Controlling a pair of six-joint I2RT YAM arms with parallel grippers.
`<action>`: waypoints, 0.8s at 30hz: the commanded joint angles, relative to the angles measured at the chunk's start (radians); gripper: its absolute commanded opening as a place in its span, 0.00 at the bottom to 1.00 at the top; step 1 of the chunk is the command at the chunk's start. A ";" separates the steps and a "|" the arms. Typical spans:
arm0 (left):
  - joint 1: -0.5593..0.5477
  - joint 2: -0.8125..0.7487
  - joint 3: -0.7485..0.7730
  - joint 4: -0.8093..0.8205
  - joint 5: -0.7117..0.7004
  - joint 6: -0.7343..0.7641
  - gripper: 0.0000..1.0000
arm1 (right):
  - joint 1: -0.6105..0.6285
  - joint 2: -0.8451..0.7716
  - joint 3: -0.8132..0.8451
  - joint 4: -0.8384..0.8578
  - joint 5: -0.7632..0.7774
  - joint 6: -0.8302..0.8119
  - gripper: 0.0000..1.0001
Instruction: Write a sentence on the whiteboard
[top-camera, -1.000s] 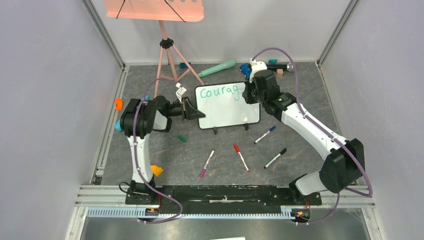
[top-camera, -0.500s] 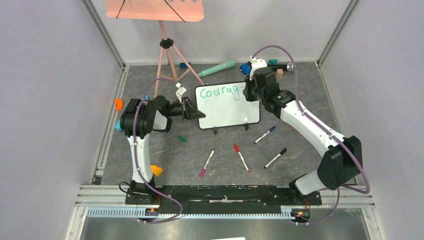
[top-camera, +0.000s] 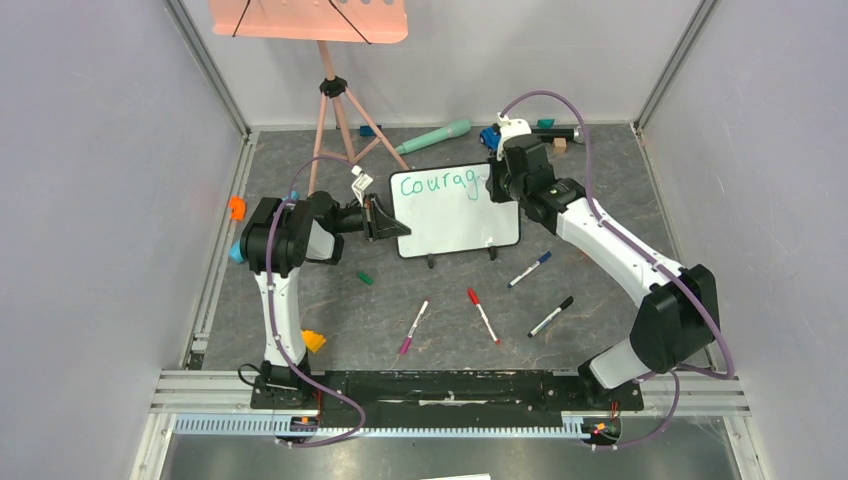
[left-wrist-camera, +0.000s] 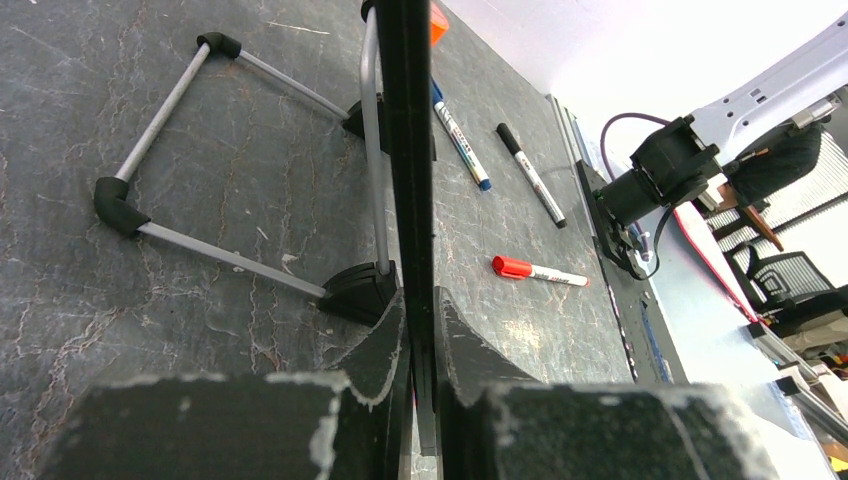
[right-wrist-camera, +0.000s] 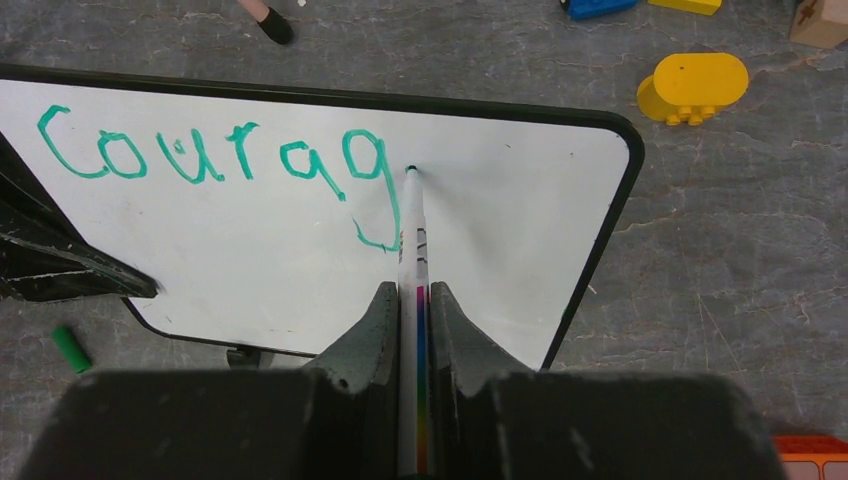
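Note:
The whiteboard (top-camera: 455, 225) stands on its two black feet mid-table. Teal-green letters (top-camera: 433, 183) reading "courag" run along its top line, also in the right wrist view (right-wrist-camera: 215, 160). My left gripper (top-camera: 385, 220) is shut on the board's left edge; the left wrist view shows the dark rim (left-wrist-camera: 412, 150) edge-on between the jaws. My right gripper (top-camera: 497, 180) is shut on a white marker (right-wrist-camera: 412, 240) with a rainbow stripe. Its teal tip rests on the board (right-wrist-camera: 500, 220) just right of the "g".
Loose markers lie in front of the board: pink (top-camera: 413, 328), red (top-camera: 483, 315), blue (top-camera: 528, 269) and black (top-camera: 550, 316). A green cap (top-camera: 365, 278) lies near the left arm. A salmon tray on a tripod (top-camera: 335, 100) stands behind, with toys (top-camera: 432, 136) along the back.
The right gripper has shifted slightly along the board's top line, past the finished "g". The left arm and the board have not moved.

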 joint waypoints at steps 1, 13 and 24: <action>-0.004 -0.002 0.026 0.097 0.048 0.022 0.02 | -0.021 -0.002 0.022 0.010 0.063 -0.022 0.00; -0.003 -0.002 0.023 0.098 0.048 0.023 0.02 | -0.050 0.006 0.034 0.015 0.031 -0.024 0.00; -0.003 -0.002 0.023 0.097 0.048 0.023 0.02 | -0.049 0.016 0.054 0.049 -0.031 -0.013 0.00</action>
